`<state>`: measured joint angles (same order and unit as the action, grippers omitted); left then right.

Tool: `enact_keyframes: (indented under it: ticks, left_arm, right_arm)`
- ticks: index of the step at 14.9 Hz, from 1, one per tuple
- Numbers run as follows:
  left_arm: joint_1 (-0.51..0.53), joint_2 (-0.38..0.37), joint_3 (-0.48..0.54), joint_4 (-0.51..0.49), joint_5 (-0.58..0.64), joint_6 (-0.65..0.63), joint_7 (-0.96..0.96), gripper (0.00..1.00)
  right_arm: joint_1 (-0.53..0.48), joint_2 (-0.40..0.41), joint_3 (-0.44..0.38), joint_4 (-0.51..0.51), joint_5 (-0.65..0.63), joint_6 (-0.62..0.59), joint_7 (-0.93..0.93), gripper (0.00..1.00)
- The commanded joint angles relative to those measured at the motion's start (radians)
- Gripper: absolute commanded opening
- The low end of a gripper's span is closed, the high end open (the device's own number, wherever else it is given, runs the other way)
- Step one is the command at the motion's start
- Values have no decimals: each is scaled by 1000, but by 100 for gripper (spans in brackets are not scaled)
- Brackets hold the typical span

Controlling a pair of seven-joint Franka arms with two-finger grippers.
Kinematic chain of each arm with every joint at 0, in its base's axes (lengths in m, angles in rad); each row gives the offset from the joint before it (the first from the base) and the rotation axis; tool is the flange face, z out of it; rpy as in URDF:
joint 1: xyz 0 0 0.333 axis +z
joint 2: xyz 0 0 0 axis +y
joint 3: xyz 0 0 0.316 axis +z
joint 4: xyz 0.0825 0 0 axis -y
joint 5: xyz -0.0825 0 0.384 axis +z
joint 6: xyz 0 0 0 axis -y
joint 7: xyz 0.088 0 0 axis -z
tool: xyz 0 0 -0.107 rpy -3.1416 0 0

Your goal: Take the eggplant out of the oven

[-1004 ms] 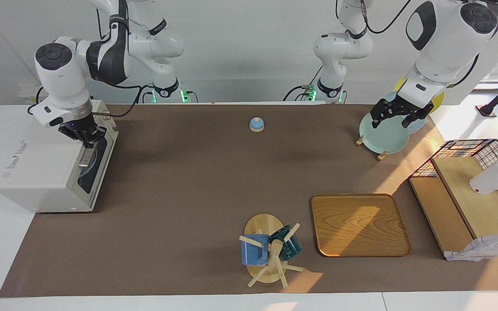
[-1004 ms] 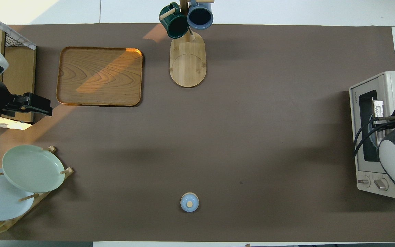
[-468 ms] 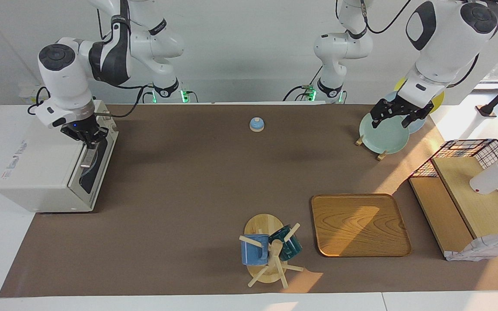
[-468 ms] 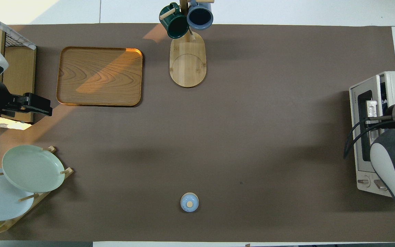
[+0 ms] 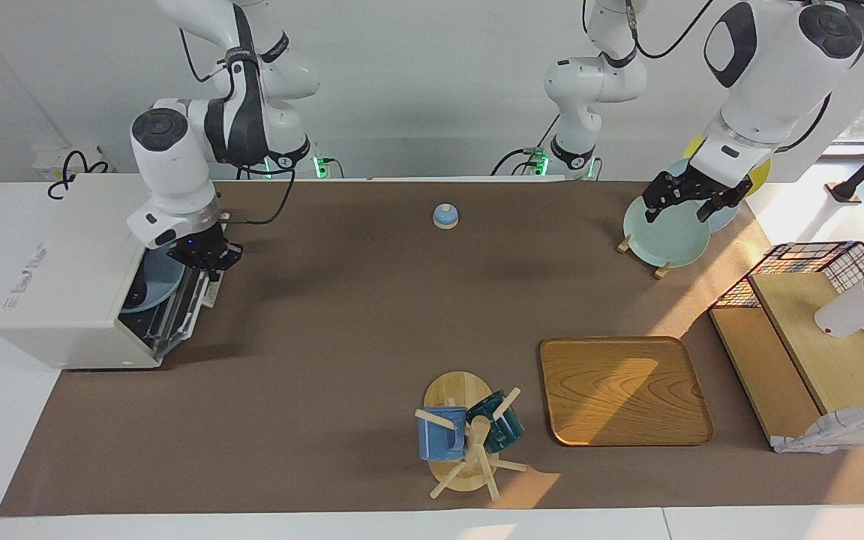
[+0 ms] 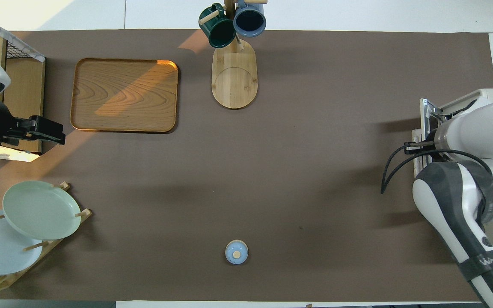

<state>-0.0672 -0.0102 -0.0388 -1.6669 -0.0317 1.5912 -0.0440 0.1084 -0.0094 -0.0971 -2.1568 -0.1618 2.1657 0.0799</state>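
Note:
The white oven (image 5: 64, 285) stands at the right arm's end of the table; it also shows in the overhead view (image 6: 488, 95). Its drop-down door (image 5: 190, 300) hangs most of the way open. My right gripper (image 5: 211, 264) is shut on the door's handle at its outer edge. Inside, a light blue plate (image 5: 160, 281) rests on the rack, with a small dark shape on it that I cannot make out as the eggplant. In the overhead view my right arm covers the opening. My left gripper (image 5: 678, 202) waits open to the side of the plate rack.
A blue bell (image 5: 445, 216) sits near the robots at mid-table. A mug tree (image 5: 469, 442) and a wooden tray (image 5: 623, 390) stand farther out. Plates on a rack (image 5: 664, 236) and a wire shelf (image 5: 814, 337) are at the left arm's end.
My right gripper has swung out and down from the oven's front, bringing the door from nearly shut to mostly open. The plate inside now shows. The left arm has not moved.

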Motion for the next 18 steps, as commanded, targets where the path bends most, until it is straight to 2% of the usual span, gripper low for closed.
enact_keyframes:
  ticks: [1,8,16,18]
  left_arm:
    - [18,-7,-13,4,-2,-7,6,100]
    - [18,-7,-13,4,-2,-7,6,100]
    - [18,-7,-13,4,-2,-7,6,100]
    - [18,-7,-13,4,-2,-7,4,100]
  right_arm:
    - [2,66,-21,-11,-32,108,30,0]
    - [2,173,-21,-31,-25,209,47,0]
    - [5,178,-19,-34,31,215,58,0]
    - [19,178,14,-34,74,206,61,0]
